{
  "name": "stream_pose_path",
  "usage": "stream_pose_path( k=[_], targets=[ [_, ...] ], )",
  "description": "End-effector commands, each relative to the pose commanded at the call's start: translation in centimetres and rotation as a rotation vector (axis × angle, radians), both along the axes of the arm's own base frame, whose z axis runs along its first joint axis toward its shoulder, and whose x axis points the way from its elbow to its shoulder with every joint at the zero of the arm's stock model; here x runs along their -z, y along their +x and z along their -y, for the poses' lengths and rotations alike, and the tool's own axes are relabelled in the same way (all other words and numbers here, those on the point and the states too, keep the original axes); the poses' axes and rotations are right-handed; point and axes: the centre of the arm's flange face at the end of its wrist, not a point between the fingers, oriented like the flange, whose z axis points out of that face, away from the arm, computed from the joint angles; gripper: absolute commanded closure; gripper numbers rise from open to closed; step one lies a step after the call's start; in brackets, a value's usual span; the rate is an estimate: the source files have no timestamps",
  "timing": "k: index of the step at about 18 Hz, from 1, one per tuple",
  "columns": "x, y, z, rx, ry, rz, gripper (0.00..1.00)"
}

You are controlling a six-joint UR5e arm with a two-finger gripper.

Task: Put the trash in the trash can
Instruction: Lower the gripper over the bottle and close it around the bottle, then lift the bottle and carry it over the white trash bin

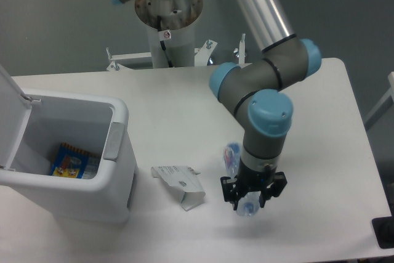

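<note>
Two fingers of my gripper (253,194) clamp the clear bottle (233,158) (tilted), right of the carton piece (180,184), well apart from the open trash can (117,152).

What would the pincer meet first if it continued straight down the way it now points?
Probably the bottle already between its fingers, then the white table; the height above the table is unclear.

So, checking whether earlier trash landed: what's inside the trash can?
Inside the trash can, a colourful blue-and-yellow packet lies on the bottom. The front wall hides the nearer part of the floor.
</note>
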Motion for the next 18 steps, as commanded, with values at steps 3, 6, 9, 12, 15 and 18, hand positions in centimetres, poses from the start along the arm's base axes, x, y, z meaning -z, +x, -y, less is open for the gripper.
stream_pose_path(
  k=[3, 6, 9, 12, 15, 18],
  targets=[
    [-3.4, -0.1, 0.9, 0.003, 0.072, -0.005, 0.34],
    [-7.2, 1.2, 1.1, 0.029, 0.157, -0.007, 0.40],
    [-10.3, 2.5, 1.3, 0.057, 0.228, -0.007, 0.42],
    [-12.0, 3.3, 1.4, 0.073, 0.270, -0.003, 0.45],
    [-12.5, 3.5, 1.5, 0.077, 0.279, -0.006, 0.48],
    [-14.3, 4.4, 1.6, 0.068, 0.314, 0.002, 0.48]
  ],
)
